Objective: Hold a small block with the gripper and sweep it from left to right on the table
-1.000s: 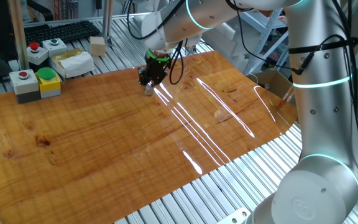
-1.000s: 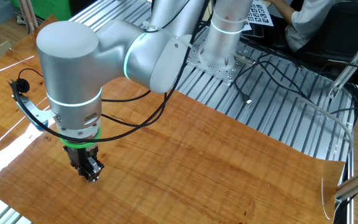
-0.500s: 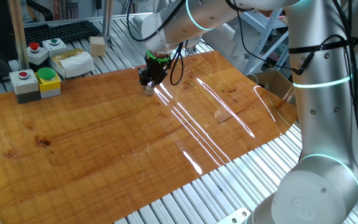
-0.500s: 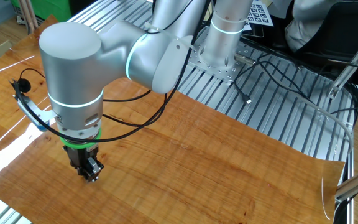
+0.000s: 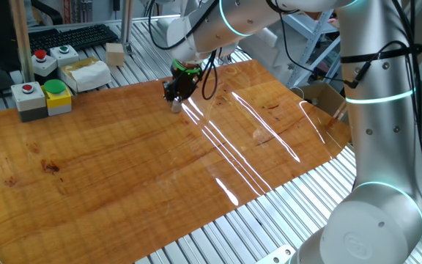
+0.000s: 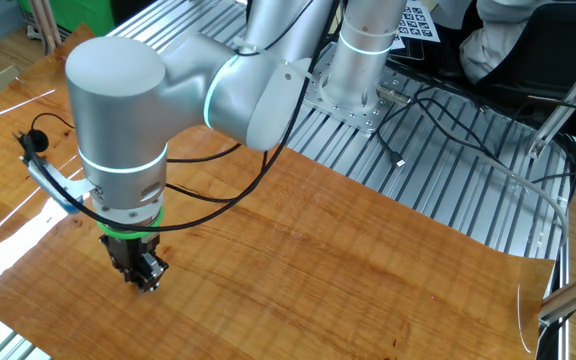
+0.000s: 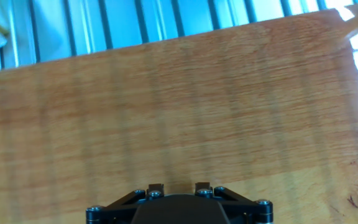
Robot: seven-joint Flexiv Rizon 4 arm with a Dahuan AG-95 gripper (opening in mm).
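The gripper [image 5: 175,103] points straight down with its black fingers drawn in around the small block [image 5: 174,108], a tiny pale cube pinched at the tips and resting on, or just touching, the table [image 5: 160,169]. In the other fixed view the fingertips [image 6: 146,283] sit right at the wood, though the block itself is too small to make out there; the hand view shows only the gripper's housing [image 7: 178,205] over bare wood grain. Above the claw a green ring [image 5: 185,67] joins the white and silver arm [image 5: 226,22]. The grasp looks done. The block sits near the table's far edge, by the aluminium slat frame [image 5: 134,55], so by my reading the sweep across the board is mostly or wholly still to do.
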